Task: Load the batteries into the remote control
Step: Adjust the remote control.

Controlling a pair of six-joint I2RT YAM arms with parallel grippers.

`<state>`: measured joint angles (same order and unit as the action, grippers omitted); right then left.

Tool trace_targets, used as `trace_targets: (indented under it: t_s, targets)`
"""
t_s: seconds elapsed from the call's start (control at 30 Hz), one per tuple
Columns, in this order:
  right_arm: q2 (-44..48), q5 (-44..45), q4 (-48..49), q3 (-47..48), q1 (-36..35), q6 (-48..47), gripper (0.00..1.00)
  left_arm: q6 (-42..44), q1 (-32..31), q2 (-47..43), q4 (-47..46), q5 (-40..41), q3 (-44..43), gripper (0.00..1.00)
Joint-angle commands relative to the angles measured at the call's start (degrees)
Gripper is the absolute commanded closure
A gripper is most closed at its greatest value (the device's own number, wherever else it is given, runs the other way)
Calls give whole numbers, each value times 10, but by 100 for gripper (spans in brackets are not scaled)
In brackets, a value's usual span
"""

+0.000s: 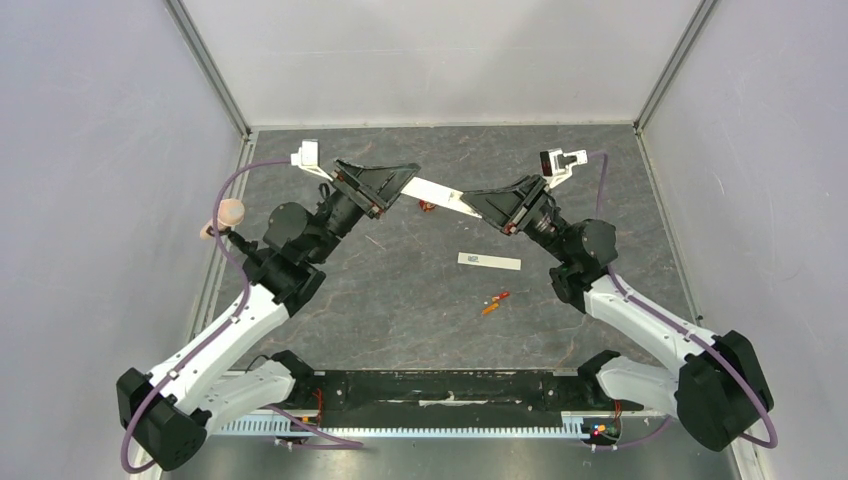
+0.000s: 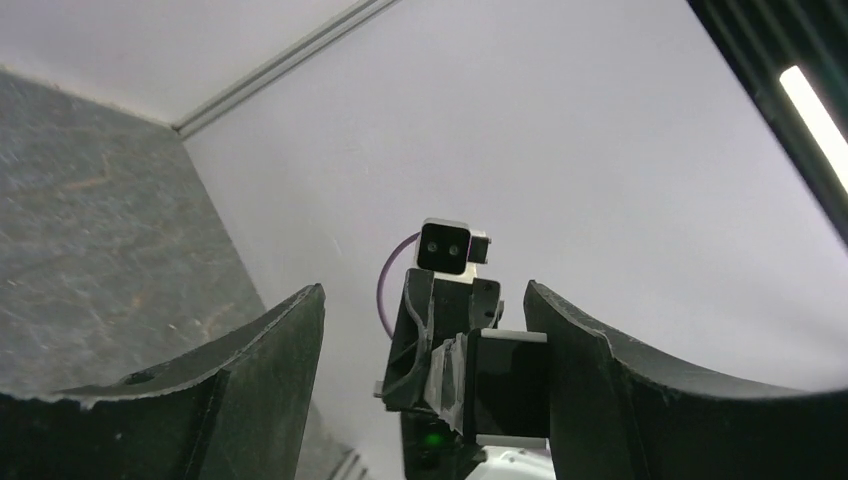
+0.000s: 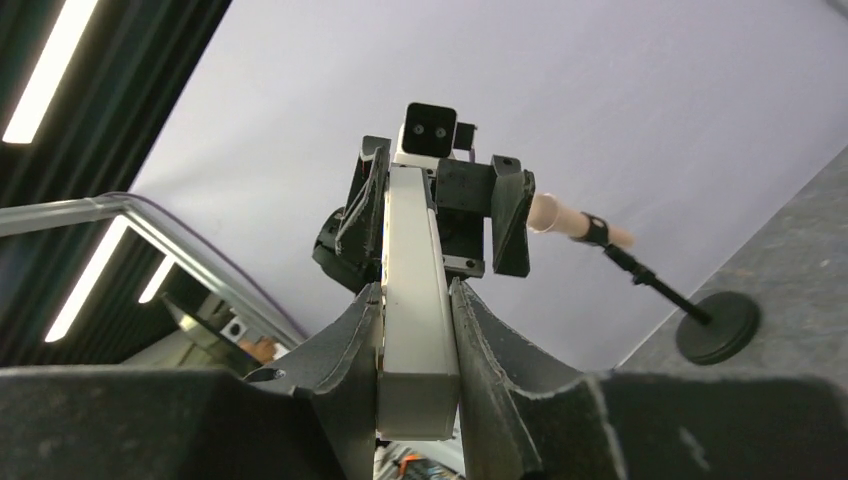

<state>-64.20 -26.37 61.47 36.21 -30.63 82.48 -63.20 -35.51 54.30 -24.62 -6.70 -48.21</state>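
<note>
Remote control [image 3: 416, 300] is pinched in my right fingers [image 3: 500, 360], left fingers [image 2: 262, 380] wide open around its other end, and both batteries [image 1: 499, 297] lie on the worktop [image 1: 400, 310] nearer me, unloaded.

The left arm [image 1: 235, 325] and right arm [image 1: 650, 325] are angling inward, wrists facing each other. The left gripper [image 1: 408, 177] is holding its fingers [image 2: 260, 370] spread wide, seemingly gripping nothing. The right gripper [image 1: 476, 204] is pressing its fingers [image 3: 345, 345] against both sides of the remote control [image 3: 418, 300].

grey mottled tabletop [image 1: 400, 320] w/ white walls [image 1: 430, 60], strip lights [image 2: 815, 112] overhead
</note>
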Motion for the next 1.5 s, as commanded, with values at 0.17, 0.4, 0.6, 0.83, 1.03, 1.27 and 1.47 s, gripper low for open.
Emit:
trace_targets:
  t_s: [0.17, 0.4, 0.6, 0.83, 1.03, 1.27, 1.47]
  targets:
    - [24, 98, -94, 49, -35, -174, 88, -169, -42, 46, -14, 91, -28, 22]
    - [47, 182, -154, 39, -68, -204, 88, -151, -59, 44, 3, 130, -25, 34]
    - [53, 226, -200, 35, -74, -177, 89, -153, -61, 45, -9, 116, -26, 39]
    - [44, 240, -202, 33, -74, -129, 88, -170, -63, 53, -9, 76, -23, 48]
    - [32, 230, -195, 26, -74, -101, 87, -176, -63, 50, -14, 71, -20, 67]
    - [61, 232, -270, 26, -74, -157, 19, -118, -63, 30, 38, 90, -26, 98]
    - [120, 238, -493, 61, -65, -317, 7, 104, -62, -36, 258, 198, -45, 98]
